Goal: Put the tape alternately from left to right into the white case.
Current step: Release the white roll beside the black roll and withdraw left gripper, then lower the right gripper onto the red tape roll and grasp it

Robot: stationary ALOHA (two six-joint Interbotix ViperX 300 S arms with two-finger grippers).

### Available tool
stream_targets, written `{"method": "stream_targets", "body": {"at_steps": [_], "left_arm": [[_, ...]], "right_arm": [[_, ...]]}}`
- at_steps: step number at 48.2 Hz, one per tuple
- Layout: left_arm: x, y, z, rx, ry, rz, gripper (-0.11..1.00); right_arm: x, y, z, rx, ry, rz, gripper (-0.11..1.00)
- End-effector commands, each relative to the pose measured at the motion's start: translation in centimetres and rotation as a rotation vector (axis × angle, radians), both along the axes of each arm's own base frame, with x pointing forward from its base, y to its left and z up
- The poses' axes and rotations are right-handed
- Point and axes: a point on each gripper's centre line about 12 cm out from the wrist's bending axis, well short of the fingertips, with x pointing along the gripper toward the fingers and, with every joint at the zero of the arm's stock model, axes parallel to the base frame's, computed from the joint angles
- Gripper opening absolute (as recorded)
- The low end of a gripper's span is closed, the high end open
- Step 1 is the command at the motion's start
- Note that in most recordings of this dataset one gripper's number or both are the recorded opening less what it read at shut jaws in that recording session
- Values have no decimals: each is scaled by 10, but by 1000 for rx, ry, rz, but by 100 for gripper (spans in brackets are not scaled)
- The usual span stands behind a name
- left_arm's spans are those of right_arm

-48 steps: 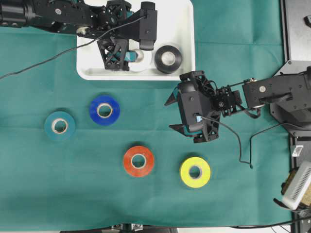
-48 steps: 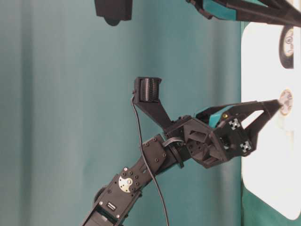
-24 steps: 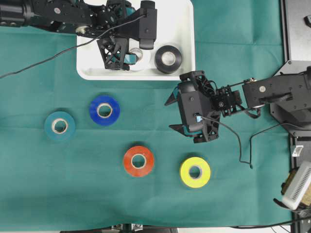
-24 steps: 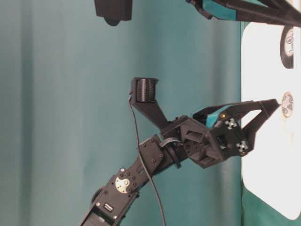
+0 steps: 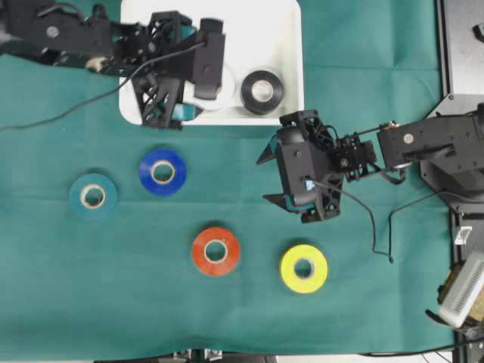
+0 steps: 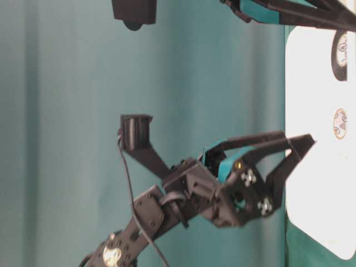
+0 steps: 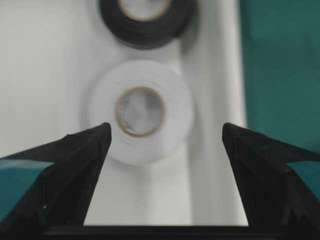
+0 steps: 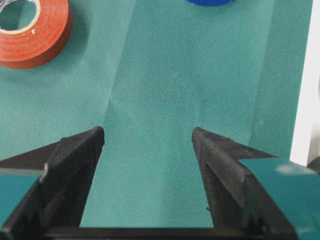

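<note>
**Two rolls in the case, four on the cloth**

Starting at the left of the overhead view, the teal roll (image 5: pixel 92 196) lies flat on the green cloth (image 5: pixel 113 295) at about nine o'clock, with the blue roll (image 5: pixel 162 172) just beside it toward the centre. At eleven o'clock the left gripper (image 5: pixel 162 113) hangs over the near rim of the white case (image 5: pixel 291 45) — its jaws are spread wide and carry nothing. The left wrist view shows the white roll (image 7: pixel 141 110) lying free on the case floor between and beyond the two fingertips (image 7: pixel 92 142), touching neither, and the black roll (image 7: pixel 145 20) just past it. Seen from overhead, the white roll is mostly hidden under the arm, while the black roll sits at twelve o'clock in the case, close to its right wall.

Below the centre, at six o'clock, rests the red roll (image 5: pixel 215 251); the yellow roll (image 5: pixel 304 268) lies to its right at five o'clock. Above the yellow roll, the right gripper (image 5: pixel 274 178) hovers over bare cloth — jaws wide apart, empty, as the right wrist view confirms.
</note>
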Motion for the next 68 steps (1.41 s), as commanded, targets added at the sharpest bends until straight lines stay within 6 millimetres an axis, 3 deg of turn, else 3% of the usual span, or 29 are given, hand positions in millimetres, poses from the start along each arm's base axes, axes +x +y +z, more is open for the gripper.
{"method": "stream_targets", "body": {"at_steps": [1, 15, 30, 50, 68], "left_arm": [[-6, -13, 22, 4, -49, -26, 50], [-31, -54, 21, -22, -31, -95, 50], [-54, -83, 10, -95, 4, -84, 50], [-77, -107, -4, -171, 49, -50, 49], [-79, -107, -6, -171, 49, -51, 49]], "right_arm": [[2, 1, 6, 5, -22, 2, 75], [2, 1, 6, 5, -22, 2, 75], [3, 1, 6, 5, -24, 3, 75], [2, 1, 6, 5, -22, 2, 75], [3, 1, 6, 12, -25, -4, 75]]}}
